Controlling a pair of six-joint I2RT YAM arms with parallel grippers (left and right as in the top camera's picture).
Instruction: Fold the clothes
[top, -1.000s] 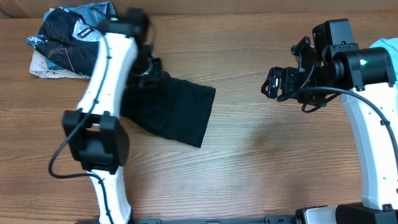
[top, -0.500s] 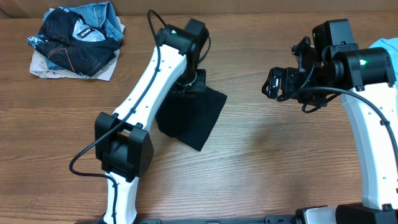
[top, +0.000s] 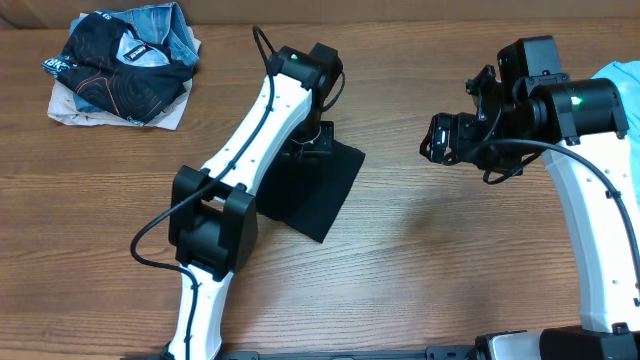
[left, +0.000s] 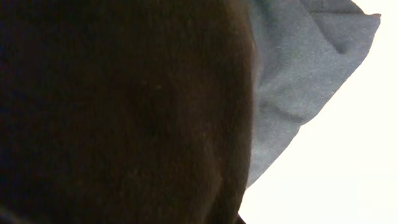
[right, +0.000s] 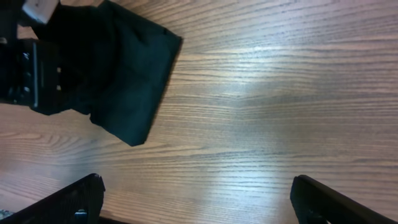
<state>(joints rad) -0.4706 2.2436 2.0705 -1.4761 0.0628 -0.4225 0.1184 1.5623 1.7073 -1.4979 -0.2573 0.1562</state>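
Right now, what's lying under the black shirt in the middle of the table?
Only the wood table shows around the black shirt; nothing pokes out past its edges. The shirt itself hides whatever is beneath it, and the left arm covers its upper left part.

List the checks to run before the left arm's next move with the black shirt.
1. Grip: left fingers shut on black shirt: ok.
2. Shirt lying fully on table: not ok, the arm holds up its gripped edge.
3. Other arm: right fingers open, apart from shirt: ok.
4. Left wrist view usable: not ok, dark fabric fills most of it.
5. Spare clothes pile apart from shirt: ok.
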